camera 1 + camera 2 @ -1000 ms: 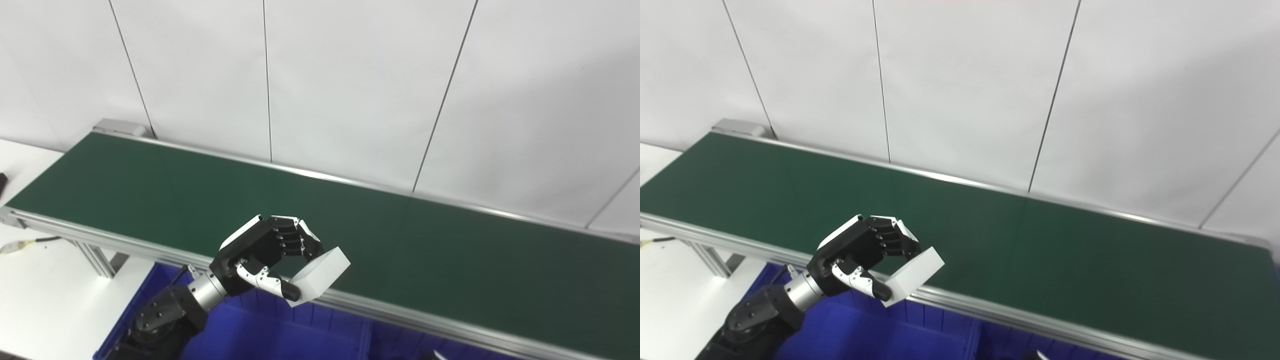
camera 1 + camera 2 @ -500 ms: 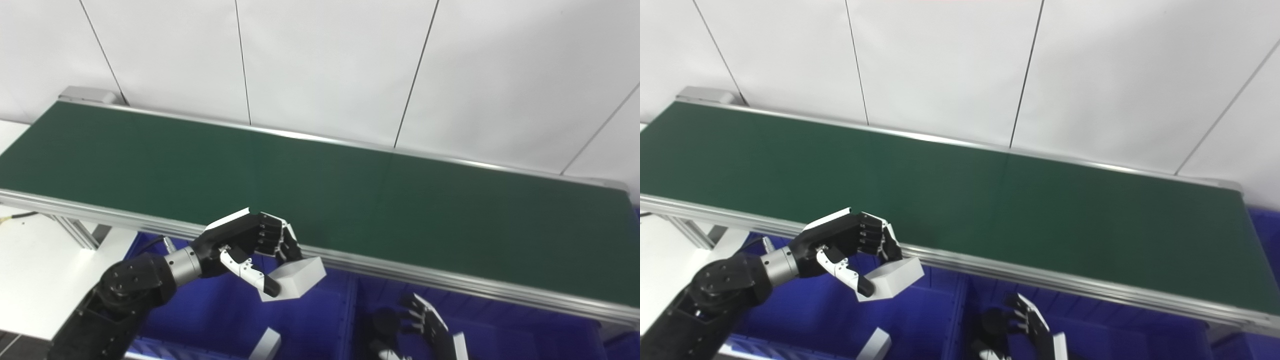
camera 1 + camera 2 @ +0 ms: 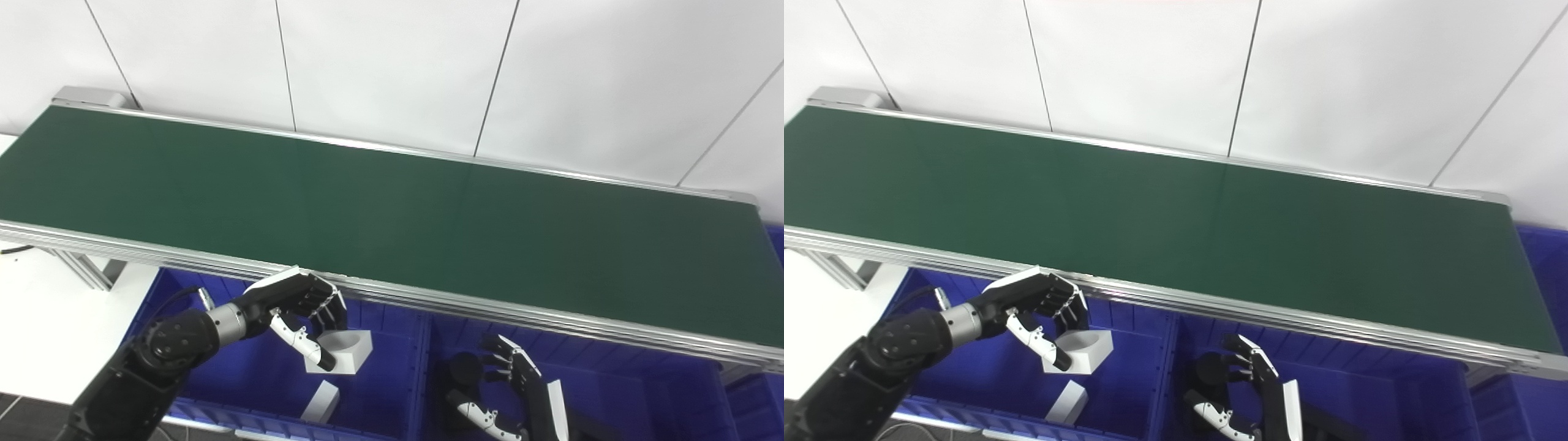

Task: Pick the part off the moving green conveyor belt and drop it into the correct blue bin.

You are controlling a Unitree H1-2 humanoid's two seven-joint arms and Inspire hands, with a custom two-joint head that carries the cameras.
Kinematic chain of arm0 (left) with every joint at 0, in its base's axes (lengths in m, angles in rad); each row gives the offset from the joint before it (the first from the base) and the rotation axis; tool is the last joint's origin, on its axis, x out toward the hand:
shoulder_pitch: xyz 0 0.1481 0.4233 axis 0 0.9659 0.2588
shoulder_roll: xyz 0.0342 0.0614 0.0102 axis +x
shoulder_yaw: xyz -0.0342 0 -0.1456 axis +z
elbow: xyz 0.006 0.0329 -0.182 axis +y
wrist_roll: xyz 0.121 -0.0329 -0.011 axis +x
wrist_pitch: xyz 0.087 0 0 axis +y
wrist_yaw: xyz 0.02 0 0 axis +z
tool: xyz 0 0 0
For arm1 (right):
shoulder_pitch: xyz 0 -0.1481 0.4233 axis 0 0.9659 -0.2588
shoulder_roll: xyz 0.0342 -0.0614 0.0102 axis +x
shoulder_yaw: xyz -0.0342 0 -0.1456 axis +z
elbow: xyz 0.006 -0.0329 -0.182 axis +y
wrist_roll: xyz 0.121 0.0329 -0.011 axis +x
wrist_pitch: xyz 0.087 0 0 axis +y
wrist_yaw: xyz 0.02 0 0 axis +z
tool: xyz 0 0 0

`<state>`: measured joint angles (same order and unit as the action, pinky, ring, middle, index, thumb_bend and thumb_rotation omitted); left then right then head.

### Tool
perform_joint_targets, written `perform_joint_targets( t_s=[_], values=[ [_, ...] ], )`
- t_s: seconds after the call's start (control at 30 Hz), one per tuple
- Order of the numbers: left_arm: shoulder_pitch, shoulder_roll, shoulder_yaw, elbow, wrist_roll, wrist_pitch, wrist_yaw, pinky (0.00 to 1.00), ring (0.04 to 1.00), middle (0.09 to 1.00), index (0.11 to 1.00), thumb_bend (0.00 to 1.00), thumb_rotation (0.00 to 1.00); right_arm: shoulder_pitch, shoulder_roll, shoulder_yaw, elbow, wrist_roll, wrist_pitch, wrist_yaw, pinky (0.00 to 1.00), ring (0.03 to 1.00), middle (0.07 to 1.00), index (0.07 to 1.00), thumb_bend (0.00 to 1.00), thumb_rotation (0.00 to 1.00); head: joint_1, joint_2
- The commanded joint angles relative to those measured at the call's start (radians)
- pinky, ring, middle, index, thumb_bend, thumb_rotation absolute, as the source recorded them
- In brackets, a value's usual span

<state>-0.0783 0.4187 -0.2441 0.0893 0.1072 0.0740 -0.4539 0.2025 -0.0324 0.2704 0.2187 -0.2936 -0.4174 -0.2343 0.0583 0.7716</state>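
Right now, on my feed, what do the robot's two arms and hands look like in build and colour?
The left hand is black with a white back plate and a white-and-black segmented thumb, joined by a silver metal wrist collar to a bulky black arm with bolted round joints; a thin dark cable loops near the wrist. The right hand matches: black fingers, white trim, a white side panel.

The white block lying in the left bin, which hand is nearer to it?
Left. The left hand, holding another white part, hangs just above the block. The right hand is over the neighbouring bin.
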Motion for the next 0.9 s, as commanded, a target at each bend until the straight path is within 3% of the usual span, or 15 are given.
perform_joint_targets(
  t_s=[0.0, 0.1, 0.2, 0.37, 0.43, 0.47, 0.5, 0.53, 0.6, 0.67, 0.87],
  values=[
    [-0.016, -0.007, 0.004, 0.008, 0.051, -0.083, 0.060, 0.42, 0.447, 0.499, 0.488, 0.48, 0.00, -0.003, 0.013, -0.007, -0.033, -0.001, -0.037, 0.010, 0.56, 0.684, 0.750, 0.760, 0.64, 0.00, 0.006, 0.002],
    [-0.012, -0.027, 0.002, 0.044, 0.112, -0.131, 0.118, 0.47, 0.448, 0.484, 0.479, 0.48, 0.00, -0.002, 0.015, -0.011, -0.036, 0.000, -0.038, 0.016, 0.56, 0.685, 0.751, 0.761, 0.64, 0.00, 0.006, 0.002],
    [-0.001, -0.054, 0.008, 0.089, 0.167, -0.190, 0.196, 0.44, 0.440, 0.478, 0.496, 0.48, 0.00, -0.001, 0.017, -0.015, -0.038, -0.006, -0.038, 0.020, 0.57, 0.685, 0.752, 0.763, 0.64, 0.00, 0.003, 0.002],
    [0.019, -0.084, 0.026, 0.108, 0.175, -0.231, 0.253, 0.40, 0.466, 0.510, 0.480, 0.48, 0.00, -0.001, 0.018, -0.018, -0.036, -0.007, -0.045, 0.024, 0.56, 0.681, 0.749, 0.758, 0.64, 0.00, 0.006, 0.000],
    [0.027, -0.089, 0.033, 0.115, 0.175, -0.261, 0.267, 0.49, 0.472, 0.519, 0.480, 0.49, 0.00, -0.001, 0.018, -0.020, -0.036, -0.006, -0.044, 0.027, 0.57, 0.680, 0.747, 0.754, 0.64, 0.00, 0.008, -0.002],
    [0.032, -0.088, 0.032, 0.114, 0.187, -0.273, 0.276, 0.53, 0.511, 0.556, 0.484, 0.50, 0.01, -0.001, 0.019, -0.021, -0.034, -0.004, -0.044, 0.029, 0.57, 0.681, 0.748, 0.753, 0.64, 0.00, 0.010, -0.002],
    [0.037, -0.088, 0.031, 0.110, 0.197, -0.280, 0.281, 0.59, 0.630, 0.666, 0.493, 0.51, 0.03, -0.001, 0.020, -0.021, -0.034, -0.003, -0.044, 0.031, 0.57, 0.683, 0.749, 0.748, 0.64, 0.00, 0.010, -0.002],
    [0.041, -0.088, 0.030, 0.105, 0.205, -0.282, 0.284, 0.60, 0.643, 0.678, 0.494, 0.51, 0.03, -0.002, 0.020, -0.020, -0.032, -0.005, -0.044, 0.029, 0.57, 0.683, 0.749, 0.748, 0.64, 0.00, 0.010, -0.002],
    [0.048, -0.086, 0.026, 0.096, 0.220, -0.284, 0.286, 0.67, 0.740, 0.752, 0.646, 0.71, 0.01, -0.003, 0.021, -0.020, -0.032, -0.007, -0.044, 0.029, 0.57, 0.681, 0.748, 0.745, 0.64, 0.00, 0.009, -0.003],
    [0.053, -0.083, 0.021, 0.084, 0.238, -0.270, 0.278, 0.75, 0.838, 0.826, 0.734, 0.80, 0.00, -0.003, 0.022, -0.019, -0.032, -0.008, -0.044, 0.030, 0.56, 0.672, 0.746, 0.741, 0.64, 0.00, 0.009, -0.004],
    [0.068, -0.066, 0.008, 0.033, 0.236, -0.229, 0.208, 0.78, 0.907, 0.899, 0.825, 0.81, 0.04, -0.004, 0.020, -0.017, -0.029, -0.006, -0.048, 0.030, 0.57, 0.677, 0.748, 0.739, 0.64, 0.00, 0.012, -0.011]
  ],
)
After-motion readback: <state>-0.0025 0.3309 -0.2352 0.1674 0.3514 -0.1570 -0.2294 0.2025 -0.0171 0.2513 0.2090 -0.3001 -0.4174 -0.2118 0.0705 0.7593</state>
